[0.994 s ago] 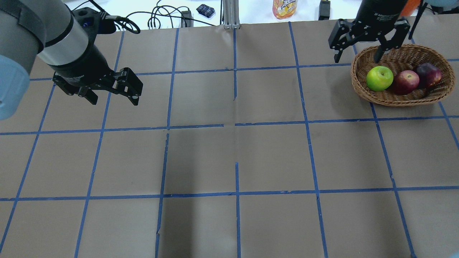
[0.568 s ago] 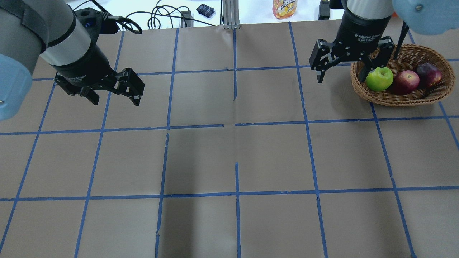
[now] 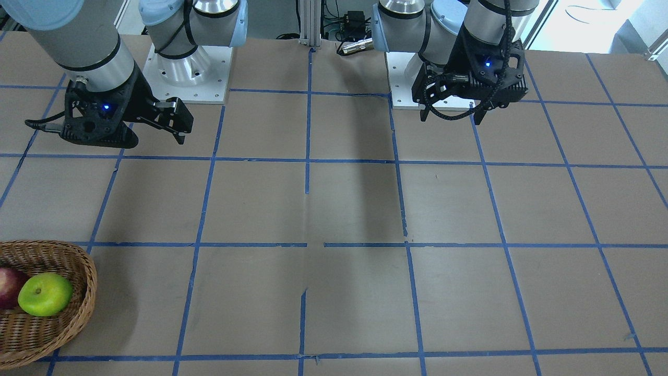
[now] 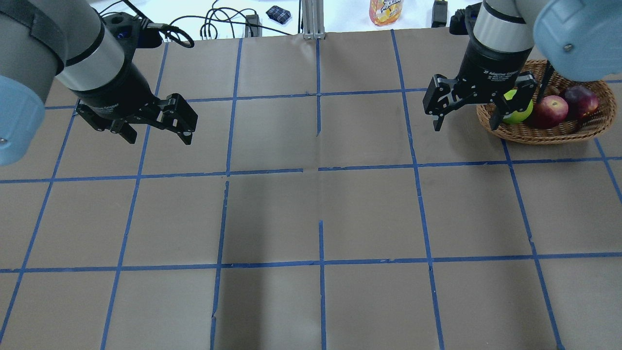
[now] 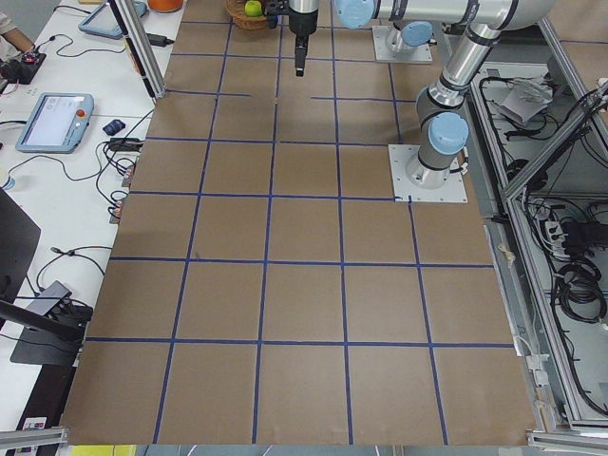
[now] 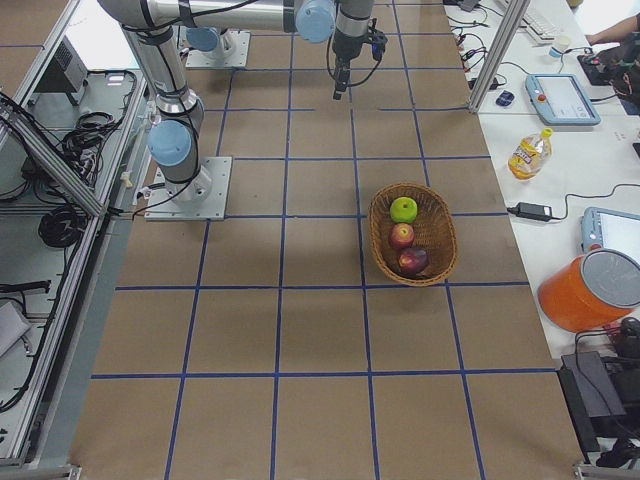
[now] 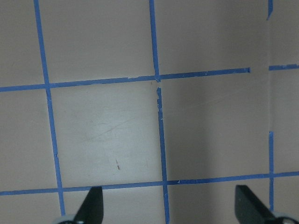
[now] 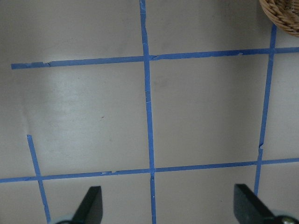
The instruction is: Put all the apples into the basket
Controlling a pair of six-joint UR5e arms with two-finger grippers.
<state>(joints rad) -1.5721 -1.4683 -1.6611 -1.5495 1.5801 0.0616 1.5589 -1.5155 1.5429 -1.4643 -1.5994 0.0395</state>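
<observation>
The wicker basket (image 4: pixel 549 137) stands at the far right of the table and holds all three apples. The green apple (image 4: pixel 518 113) lies at its left end, the red apple (image 4: pixel 550 110) in the middle and the maroon apple (image 4: pixel 581 99) at its right end. My right gripper (image 4: pixel 465 126) is open and empty. It hangs just left of the basket, and one finger covers part of the green apple. My left gripper (image 4: pixel 159 140) is open and empty over bare table at the far left. The right wrist view shows only the basket's rim (image 8: pixel 286 17).
The table is brown paper with a grid of blue tape (image 4: pixel 320 167). Beyond its far edge lie cables (image 4: pixel 214 24), a small dark object (image 4: pixel 278 13) and a yellow drink pouch (image 4: pixel 386 10). A tablet (image 6: pixel 565 97) and an orange bucket (image 6: pixel 592 290) sit on the side bench.
My right gripper has moved from above the basket's far rim toward the robot and to the left, and now hangs beside the basket. My left gripper has barely moved.
</observation>
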